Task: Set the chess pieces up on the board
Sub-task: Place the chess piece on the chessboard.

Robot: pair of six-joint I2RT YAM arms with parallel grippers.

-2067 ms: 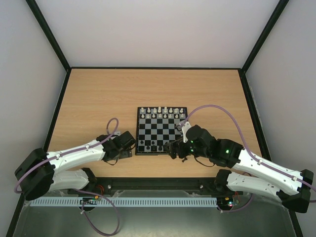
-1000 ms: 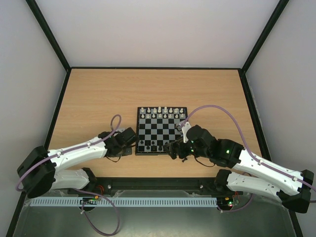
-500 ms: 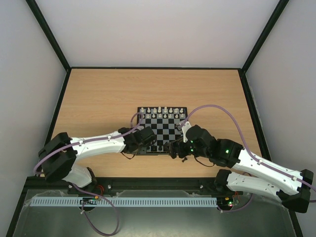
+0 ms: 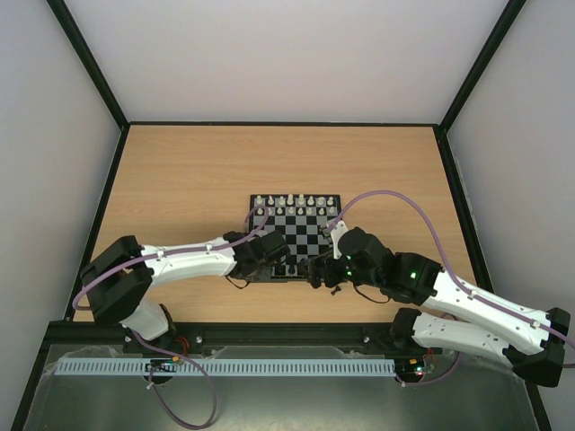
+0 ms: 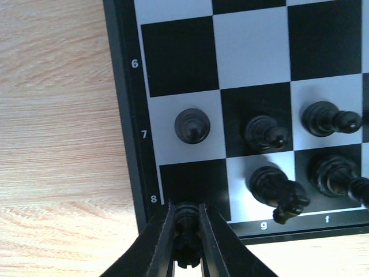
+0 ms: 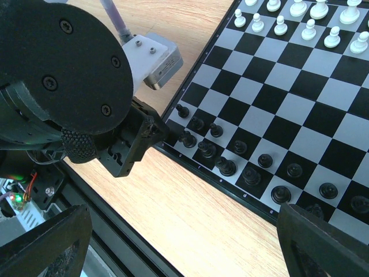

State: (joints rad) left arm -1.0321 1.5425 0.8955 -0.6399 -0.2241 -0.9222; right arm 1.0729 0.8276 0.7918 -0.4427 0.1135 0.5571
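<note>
The board lies mid-table, white chess pieces along its far edge and black ones along the near edge. My left gripper is shut on a black piece, held over the dark corner square marked 8 at the board's near-left corner. In the left wrist view a black pawn stands one square ahead and a black knight stands to the right. The right gripper hovers open at the board's near edge, nothing between its fingers. The left gripper also shows in the right wrist view.
Two rows of black pieces fill the near side of the board, and white pieces fill the far side. Bare wooden table surrounds the board. A black frame rail runs along the table's near edge.
The left arm has swung right from the table beside the board to the board's near-left corner, carrying the black piece. The right arm has stayed still.
</note>
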